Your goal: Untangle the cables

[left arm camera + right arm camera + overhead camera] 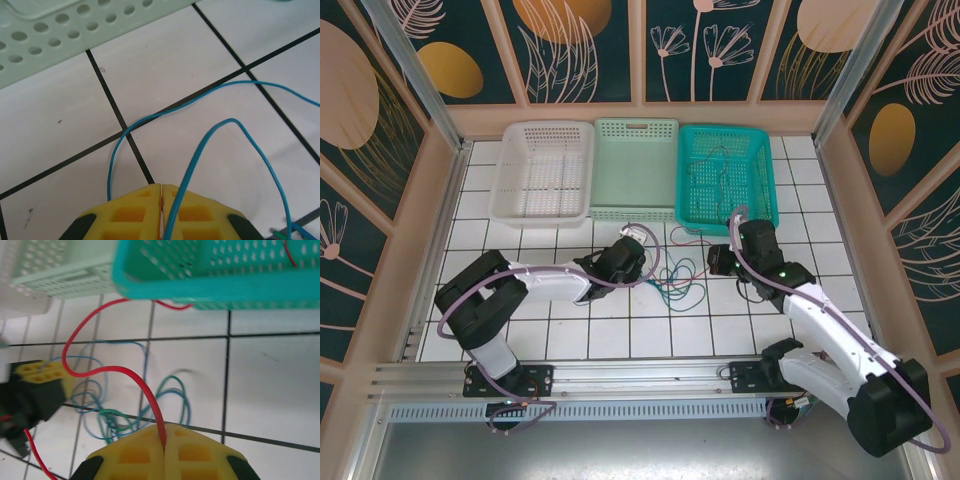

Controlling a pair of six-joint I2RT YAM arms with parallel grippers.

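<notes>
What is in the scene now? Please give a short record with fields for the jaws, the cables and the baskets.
left jaws: shut on blue cable
right jaws: shut on red cable
tangle: on the tiles, between the two jaws
white basket: far side, left
green basket: far side, middle
teal basket: far side, right, with thin cables inside
</notes>
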